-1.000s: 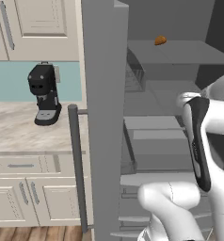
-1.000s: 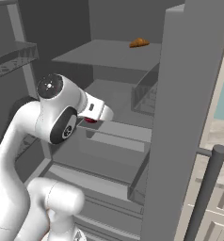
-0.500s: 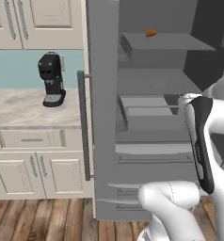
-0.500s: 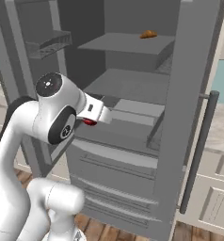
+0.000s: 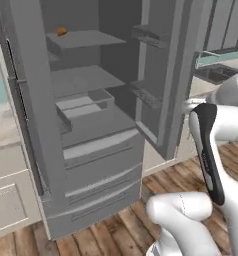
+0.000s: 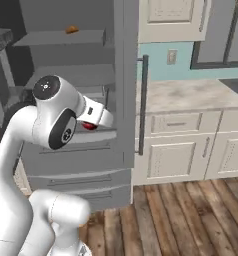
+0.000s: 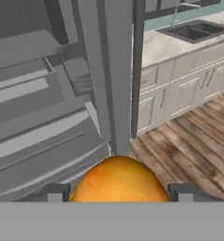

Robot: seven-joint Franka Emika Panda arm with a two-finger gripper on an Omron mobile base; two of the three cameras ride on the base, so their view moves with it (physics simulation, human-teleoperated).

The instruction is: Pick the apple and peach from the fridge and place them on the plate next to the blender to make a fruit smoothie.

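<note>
end effector [image 7: 117, 192] is clenched on the round, smooth orange peach with a reddish blush [image 7: 118, 180], which sits between two small dark finger tips [image 7: 55, 192] low in the hand view, out in front of the tall grey fridge [image 5: 86, 125] and above the brown wooden plank floor [image 7: 189, 150]. in the right base view a small red spot shows at the hand, just under the white wrist; what it is cannot be told. one small oblong orange-brown lump [image 5: 61, 31] lies on the top grey shelf inside the fridge, well apart from the peach. the fridge stands open, with flat matte shelves, three long drawer fronts below and one dark vertical bar handle [image 6: 142, 105]. beside it runs a pale speckled stone worktop [image 6: 191, 93] over cream panelled cabinets, with a dark sink [image 7: 191, 30] set in. the white arm is folded, elbow high, forearm reaching forward toward the fridge.
</note>
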